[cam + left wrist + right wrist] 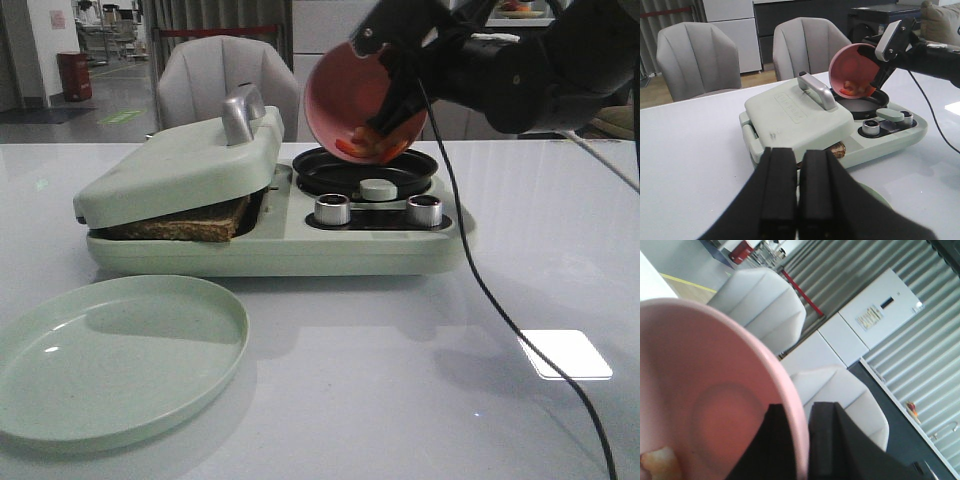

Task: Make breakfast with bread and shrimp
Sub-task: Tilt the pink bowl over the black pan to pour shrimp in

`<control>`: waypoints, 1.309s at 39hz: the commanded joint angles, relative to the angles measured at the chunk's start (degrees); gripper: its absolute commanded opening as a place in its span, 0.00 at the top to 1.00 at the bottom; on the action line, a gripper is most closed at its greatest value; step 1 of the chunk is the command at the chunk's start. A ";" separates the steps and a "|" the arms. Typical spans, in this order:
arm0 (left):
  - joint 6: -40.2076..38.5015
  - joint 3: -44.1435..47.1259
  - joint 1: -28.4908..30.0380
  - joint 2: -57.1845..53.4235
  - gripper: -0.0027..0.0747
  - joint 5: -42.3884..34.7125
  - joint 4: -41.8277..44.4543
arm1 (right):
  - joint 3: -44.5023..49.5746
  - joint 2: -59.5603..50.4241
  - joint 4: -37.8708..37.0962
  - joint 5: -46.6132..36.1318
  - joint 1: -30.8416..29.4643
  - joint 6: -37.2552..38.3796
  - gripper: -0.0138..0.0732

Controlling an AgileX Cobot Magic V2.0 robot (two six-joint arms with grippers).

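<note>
A slice of bread (190,225) (839,148) lies in the pale green breakfast maker (300,250), its crust showing under the nearly lowered lid (180,165). My right gripper (402,85) (802,440) is shut on the rim of a pink bowl (345,90) (852,62) (700,390), which is tipped steeply over the black pan (365,172) (860,106). Orange shrimp (372,146) (852,90) (662,462) lie at the bowl's lower lip, just above the pan. My left gripper (799,200) is shut on nothing, in front of the maker and above the plate; the front view does not show it.
A round green plate (110,360) (875,197) lies at the front left. Two silver knobs (333,210) (424,208) stand on the maker's right half, and a metal handle (240,115) sticks up from the lid. A black cable (500,310) trails across the table at right. Grey chairs (695,55) stand behind.
</note>
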 commanded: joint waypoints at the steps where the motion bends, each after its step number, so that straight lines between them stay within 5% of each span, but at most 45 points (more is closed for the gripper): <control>1: -0.55 -1.59 -0.51 0.53 0.82 -4.29 -0.87 | -1.81 -3.03 -2.06 -5.71 -0.05 -1.18 0.68; 10: -0.55 -1.59 -0.51 0.53 0.82 -4.29 -0.87 | -1.81 -2.97 -5.37 -10.08 -0.05 -13.41 0.68; 30: -0.55 -1.59 -0.51 0.53 0.82 -4.29 -0.87 | -4.74 0.83 -4.85 -10.97 -0.05 -13.72 0.68; 38: -0.55 -1.59 -0.51 0.53 0.82 -4.29 -0.87 | -9.97 2.90 7.98 -8.42 -0.05 -12.68 0.68; 46: -0.55 -1.59 -0.51 0.53 0.82 -4.29 -0.87 | -10.48 1.33 26.51 -10.85 -0.05 6.67 0.68; 51: -0.55 -1.59 -0.51 0.53 0.82 -4.29 -0.87 | -10.19 -2.16 33.90 -1.81 -0.10 11.66 0.68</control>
